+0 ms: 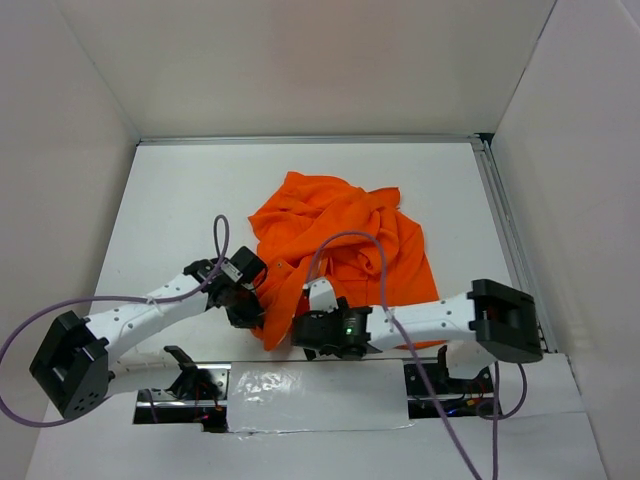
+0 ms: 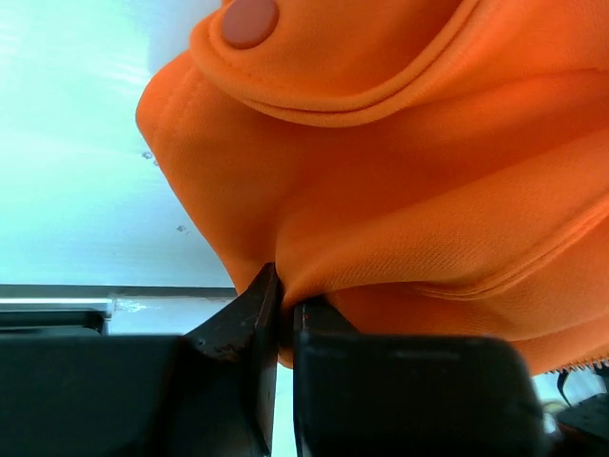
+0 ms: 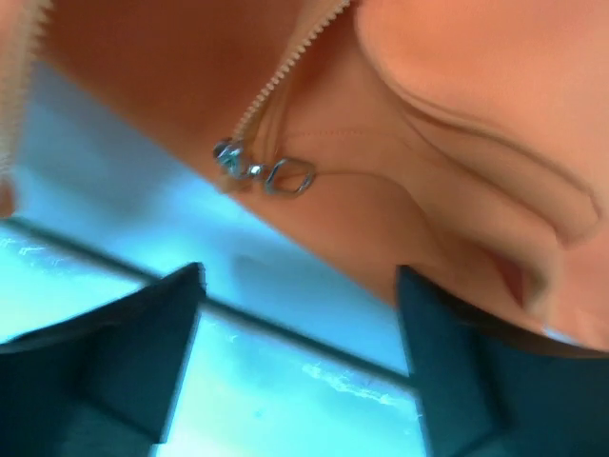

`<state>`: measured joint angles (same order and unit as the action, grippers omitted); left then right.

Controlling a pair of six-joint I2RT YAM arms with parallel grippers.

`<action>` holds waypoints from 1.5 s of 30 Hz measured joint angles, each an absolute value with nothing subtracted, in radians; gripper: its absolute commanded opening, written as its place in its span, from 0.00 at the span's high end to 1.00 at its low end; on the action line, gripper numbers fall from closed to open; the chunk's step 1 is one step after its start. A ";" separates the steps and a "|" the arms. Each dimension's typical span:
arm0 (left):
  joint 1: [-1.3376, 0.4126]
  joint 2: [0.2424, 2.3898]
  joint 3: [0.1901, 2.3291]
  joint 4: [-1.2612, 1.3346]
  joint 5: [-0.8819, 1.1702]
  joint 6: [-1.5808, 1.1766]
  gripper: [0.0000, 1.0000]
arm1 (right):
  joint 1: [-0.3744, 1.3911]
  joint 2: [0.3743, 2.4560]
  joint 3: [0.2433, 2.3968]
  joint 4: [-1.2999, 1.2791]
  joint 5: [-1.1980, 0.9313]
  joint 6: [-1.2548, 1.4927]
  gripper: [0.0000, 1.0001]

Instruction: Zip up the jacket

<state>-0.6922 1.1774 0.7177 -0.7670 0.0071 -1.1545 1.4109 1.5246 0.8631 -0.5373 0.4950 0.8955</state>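
The orange jacket (image 1: pixel 340 245) lies crumpled mid-table. My left gripper (image 1: pixel 250 308) is at its near-left edge, shut on a fold of orange fabric (image 2: pixel 400 219); the jaws pinch the cloth (image 2: pixel 284 307). A snap button (image 2: pixel 249 19) shows on a flap above. My right gripper (image 1: pixel 303 335) is at the jacket's near edge, open and empty (image 3: pixel 300 319). In the right wrist view the silver zipper slider (image 3: pixel 262 169) with its pull tab hangs at the end of the zipper teeth (image 3: pixel 285 67), just above and left of the gap between the open fingers (image 3: pixel 143 333). The collar is not clearly seen.
White enclosure walls stand on three sides, with a metal rail (image 1: pixel 505 230) along the right edge. A shiny mounting plate (image 1: pixel 300 390) holds the arm bases at the near edge. Purple cables (image 1: pixel 220 240) loop over both arms.
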 measured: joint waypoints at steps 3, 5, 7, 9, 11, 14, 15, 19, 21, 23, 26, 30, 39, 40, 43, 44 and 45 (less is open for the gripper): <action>-0.693 1.169 0.717 -0.757 0.014 -1.147 0.74 | 1.411 1.386 0.800 -0.494 0.494 0.901 0.00; -0.693 1.168 0.717 -0.754 0.021 -1.134 0.61 | 1.403 1.286 0.765 -0.474 0.496 0.908 0.00; -0.697 1.168 0.717 -0.757 0.025 -1.122 0.52 | 1.391 1.228 0.751 -0.467 0.498 0.914 0.00; -0.702 1.165 0.718 -0.768 0.029 -1.115 0.34 | 1.368 1.169 0.738 -0.465 0.509 0.929 0.00; -0.707 1.155 0.722 -0.787 0.032 -1.103 0.20 | 1.341 1.130 0.717 -0.466 0.515 0.950 0.00; -0.715 1.131 0.733 -0.809 0.032 -1.095 0.07 | 1.274 1.083 0.665 -0.468 0.508 0.990 0.00; -0.719 1.122 0.735 -0.809 0.033 -1.092 0.02 | 1.237 1.071 0.644 -0.464 0.498 1.004 0.00; -0.739 1.111 0.741 -0.786 0.049 -1.060 0.01 | 1.122 1.050 0.561 -0.464 0.480 1.027 0.00; -0.762 1.122 0.744 -0.771 0.054 -1.041 0.01 | 1.089 1.050 0.539 -0.464 0.462 1.019 0.00; -0.790 1.145 0.753 -0.757 0.056 -1.023 0.01 | 1.065 1.052 0.533 -0.455 0.447 1.000 0.00; -0.839 1.206 0.776 -0.722 0.059 -0.998 0.01 | 1.040 1.069 0.533 -0.405 0.421 0.962 0.01; -0.877 1.294 0.783 -0.643 0.089 -0.966 0.01 | 1.027 1.139 0.535 -0.339 0.379 0.920 0.07; -0.851 1.516 0.842 -0.582 0.110 -0.939 0.37 | 0.937 1.264 0.556 -0.341 0.382 0.986 0.70; -0.832 1.523 0.843 -0.574 0.115 -0.933 0.43 | 0.908 1.260 0.556 -0.345 0.383 0.992 0.71; -0.773 1.564 0.861 -0.561 0.130 -0.917 0.71 | 0.827 1.227 0.554 -0.355 0.382 0.997 0.78; -0.753 1.583 0.871 -0.551 0.134 -0.916 0.85 | 0.795 1.211 0.554 -0.358 0.384 0.995 0.81; -0.731 1.605 0.889 -0.547 0.140 -0.914 0.92 | 0.756 1.193 0.554 -0.361 0.383 0.991 0.84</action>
